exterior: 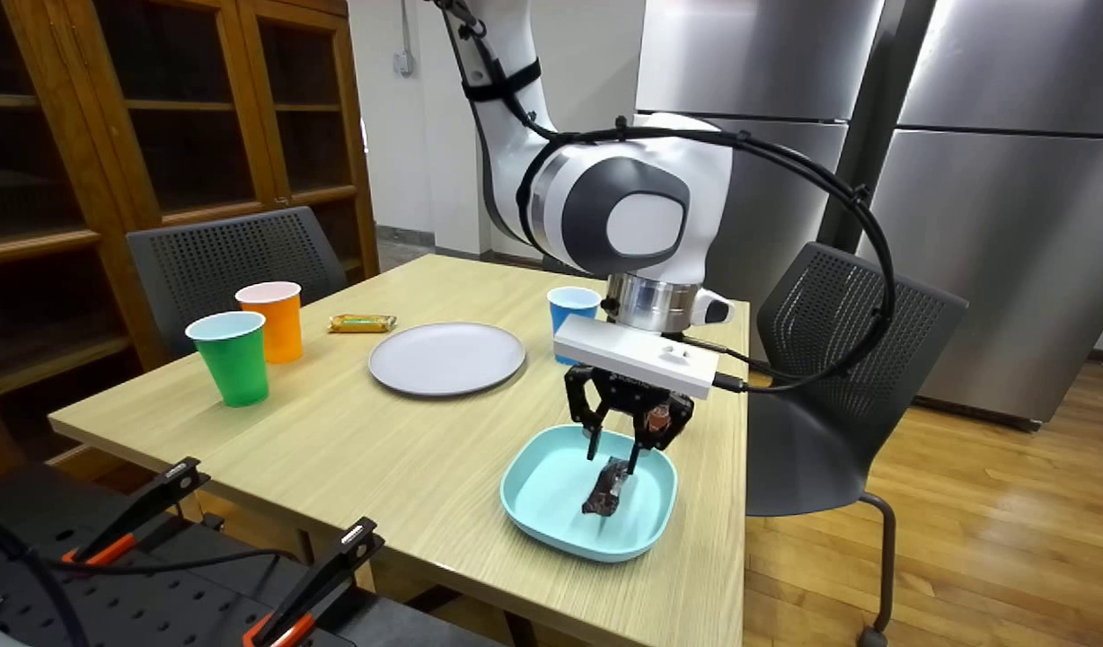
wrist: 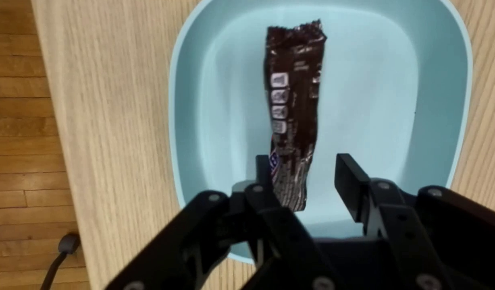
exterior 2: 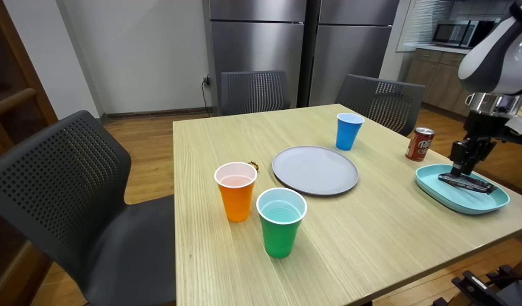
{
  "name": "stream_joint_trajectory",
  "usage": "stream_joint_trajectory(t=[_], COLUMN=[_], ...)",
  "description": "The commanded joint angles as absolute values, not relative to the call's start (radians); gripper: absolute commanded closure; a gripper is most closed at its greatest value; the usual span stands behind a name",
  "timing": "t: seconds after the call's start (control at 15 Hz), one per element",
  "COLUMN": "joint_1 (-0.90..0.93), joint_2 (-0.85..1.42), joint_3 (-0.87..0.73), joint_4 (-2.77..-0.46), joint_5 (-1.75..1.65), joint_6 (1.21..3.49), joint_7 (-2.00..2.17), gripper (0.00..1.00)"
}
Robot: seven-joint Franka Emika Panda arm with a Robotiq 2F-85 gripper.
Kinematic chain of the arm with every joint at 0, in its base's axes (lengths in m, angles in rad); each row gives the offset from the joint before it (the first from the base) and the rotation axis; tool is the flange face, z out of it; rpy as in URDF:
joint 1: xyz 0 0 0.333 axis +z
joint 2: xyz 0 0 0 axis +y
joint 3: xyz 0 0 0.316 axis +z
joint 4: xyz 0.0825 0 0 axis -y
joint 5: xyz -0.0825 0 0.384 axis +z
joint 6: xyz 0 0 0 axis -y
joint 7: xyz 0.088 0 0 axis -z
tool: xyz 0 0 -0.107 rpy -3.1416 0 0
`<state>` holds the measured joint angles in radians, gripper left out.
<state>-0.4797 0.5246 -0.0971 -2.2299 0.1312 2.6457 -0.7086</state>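
The gripper (wrist: 306,169) points down over the tray (wrist: 376,100), its fingertips low above the tray's floor; its jaws stand part-way apart, with a clear gap between the fingers (wrist: 263,177), and have hold of nothing; the bar (wrist: 294,92), in a dark brown wrapper, lies in the tray, one end of it between the fingers; in the wrist view it lies closer to the finger on the left, which overlaps the wrapper's side, though I cannot tell whether they touch; the finger on the right is apart from it.

The tray, turquoise with rounded corners, rests on the table (exterior: 381,449) near the right edge, towards the near corner in an exterior view; along that same edge, farther back, stand the red can (exterior 2: 420,144) and, nearer the far corner, the blue cup (exterior: 573,310); the grey plate (exterior: 447,359) lies near the table's middle, well apart from the tray; the green cup (exterior: 235,364) and the orange cup (exterior: 284,328) stand upright side by side near the left edge; the gold packet (exterior: 363,323) lies behind the orange cup, between it and the far edge.

A dark chair (exterior: 812,431) stands outside the right edge; another is outside the left edge; steel fridges (exterior: 1001,234) stand beyond the far edge.
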Motion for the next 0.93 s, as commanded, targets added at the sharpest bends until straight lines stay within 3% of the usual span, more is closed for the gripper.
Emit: stream_joint_trajectory(t=[0.0, 0.2, 0.87], joint_1=[-0.492, -0.484, -0.425], joint_2=[0.460, 0.432, 0.367], joint_3=[-0.077, -0.063, 0.014], joint_4=[-2.277, -2.293, -2.279], joint_5=[0.109, 0.118, 0.218], joint_6=[2.671, 2.672, 2.581], joint_7=[-0.745, -0.748, -0.699], gripper=[0.22, 0.01, 0.00])
